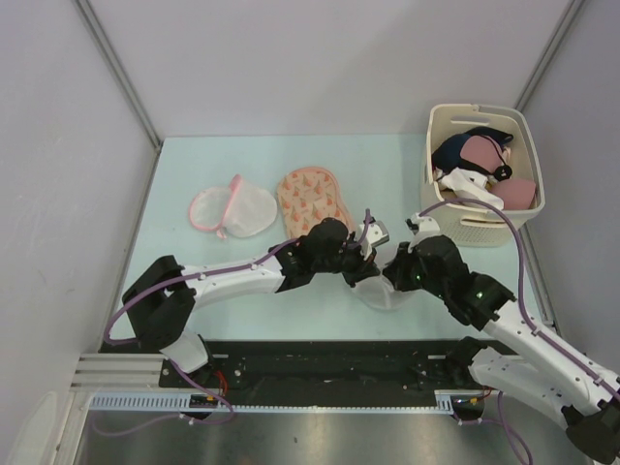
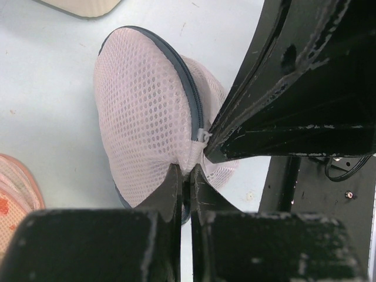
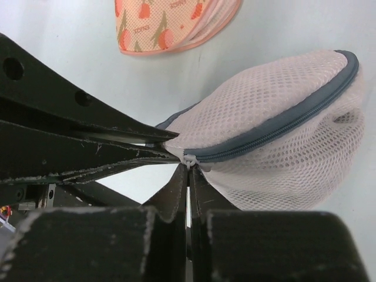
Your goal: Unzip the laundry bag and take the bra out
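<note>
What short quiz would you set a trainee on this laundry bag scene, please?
1. True or false: the visible stretch of zipper on the laundry bag is closed.
2. Fill in: the left gripper pinches the bag's ____.
3. Which gripper is closed on the zipper pull?
Key: 1 true; 2 mesh; 3 the right gripper.
</note>
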Action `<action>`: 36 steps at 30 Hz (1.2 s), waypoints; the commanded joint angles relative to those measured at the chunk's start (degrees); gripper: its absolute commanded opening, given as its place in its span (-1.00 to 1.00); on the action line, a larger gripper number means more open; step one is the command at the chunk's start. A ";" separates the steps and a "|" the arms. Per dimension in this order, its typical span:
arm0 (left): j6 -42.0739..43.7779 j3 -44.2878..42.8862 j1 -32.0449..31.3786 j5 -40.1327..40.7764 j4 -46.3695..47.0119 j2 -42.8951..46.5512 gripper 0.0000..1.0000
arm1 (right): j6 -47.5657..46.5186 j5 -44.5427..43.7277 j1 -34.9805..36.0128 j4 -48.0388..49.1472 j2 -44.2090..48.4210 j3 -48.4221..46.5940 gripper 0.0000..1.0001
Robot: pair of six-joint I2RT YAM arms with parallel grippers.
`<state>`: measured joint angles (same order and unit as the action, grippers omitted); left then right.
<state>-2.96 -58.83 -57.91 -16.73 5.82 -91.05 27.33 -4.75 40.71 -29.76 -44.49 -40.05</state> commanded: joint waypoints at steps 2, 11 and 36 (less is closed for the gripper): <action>1.99 -2.17 0.16 -1.29 -0.28 1.75 -0.99 | 0.53 -6.93 -0.10 -1.79 3.53 -0.03 -1.00; 2.79 -1.55 0.25 -0.76 -0.82 2.19 -0.99 | 8.88 -15.67 -12.39 -5.60 5.90 0.94 -1.00; 3.75 -15.87 0.97 -16.59 -7.04 -3.34 0.61 | 14.15 -8.78 -8.89 -6.89 15.22 3.58 -1.00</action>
<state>0.36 -67.48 -55.55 -28.03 1.76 -91.42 39.51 -12.84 31.44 -37.67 -29.76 -36.42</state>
